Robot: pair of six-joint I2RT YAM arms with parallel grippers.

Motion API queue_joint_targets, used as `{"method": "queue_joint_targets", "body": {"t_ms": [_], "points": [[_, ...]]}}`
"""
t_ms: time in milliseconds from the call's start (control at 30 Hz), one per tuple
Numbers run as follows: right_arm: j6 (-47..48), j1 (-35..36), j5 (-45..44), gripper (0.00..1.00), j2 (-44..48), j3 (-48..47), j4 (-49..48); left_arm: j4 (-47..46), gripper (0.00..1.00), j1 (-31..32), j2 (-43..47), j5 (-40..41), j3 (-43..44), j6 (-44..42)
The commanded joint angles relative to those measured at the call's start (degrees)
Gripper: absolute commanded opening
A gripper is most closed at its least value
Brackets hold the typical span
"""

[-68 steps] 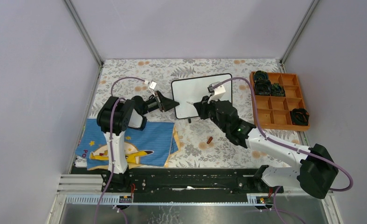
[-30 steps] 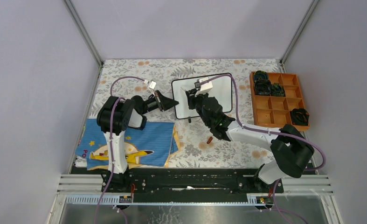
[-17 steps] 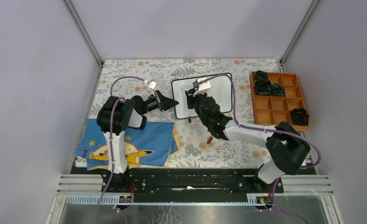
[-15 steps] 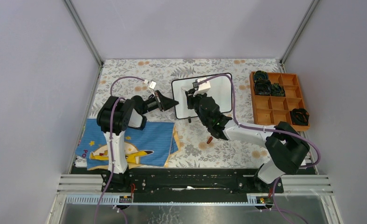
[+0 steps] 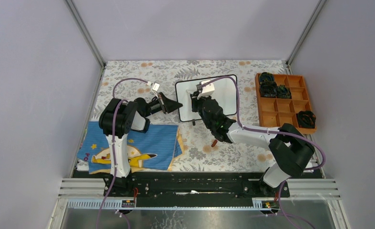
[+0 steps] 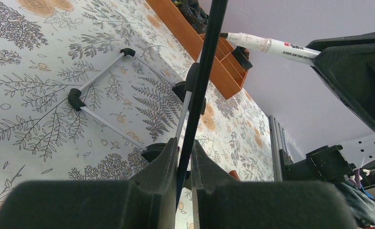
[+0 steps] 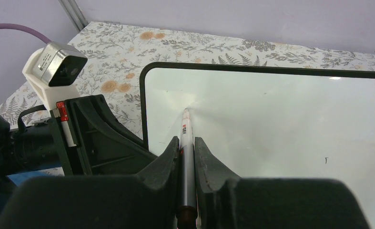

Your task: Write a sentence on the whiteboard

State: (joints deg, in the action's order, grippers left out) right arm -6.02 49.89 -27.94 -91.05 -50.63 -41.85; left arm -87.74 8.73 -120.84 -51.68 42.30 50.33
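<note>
The whiteboard (image 5: 226, 95) stands propped on its wire legs at the middle back of the table. My left gripper (image 5: 178, 106) is shut on its left edge. In the left wrist view the black frame (image 6: 205, 67) runs between my closed fingers (image 6: 184, 152). My right gripper (image 5: 193, 101) is shut on a white marker (image 7: 185, 138), and the marker's tip touches the board (image 7: 280, 124) near its upper left corner. The marker also shows in the left wrist view (image 6: 266, 45). No written words are in view on the board, only a tiny dark mark (image 7: 326, 160).
A reddish-brown marker cap (image 5: 214, 142) lies on the floral tablecloth in front of the board. An orange compartment tray (image 5: 285, 102) with dark items stands at the right. A blue cartoon cloth (image 5: 133, 145) lies at the front left, beside the left arm.
My right arm has swung left, carrying the marker from the board's lower middle to its upper left part. In the last second it barely shifted. The left arm has not moved.
</note>
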Motion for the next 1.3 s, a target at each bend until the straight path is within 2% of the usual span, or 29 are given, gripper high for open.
{"method": "queue_joint_targets", "body": {"t_ms": [0,767,1267], "points": [[0.14,0.56,-2.65,0.0,-0.43,-2.16,-1.25,-3.93,0.0,-0.73,-0.42,0.0,-0.38,-1.17],[-0.83,0.53,-4.05,0.0,3.2,3.49,0.48,-3.93,0.0,-0.73,-0.17,0.18,-0.47,-1.28],[-0.13,0.33,-4.4,0.0,5.97,0.93,-1.42,-3.93,0.0,-0.73,-0.32,0.18,-0.47,-1.37]]}}
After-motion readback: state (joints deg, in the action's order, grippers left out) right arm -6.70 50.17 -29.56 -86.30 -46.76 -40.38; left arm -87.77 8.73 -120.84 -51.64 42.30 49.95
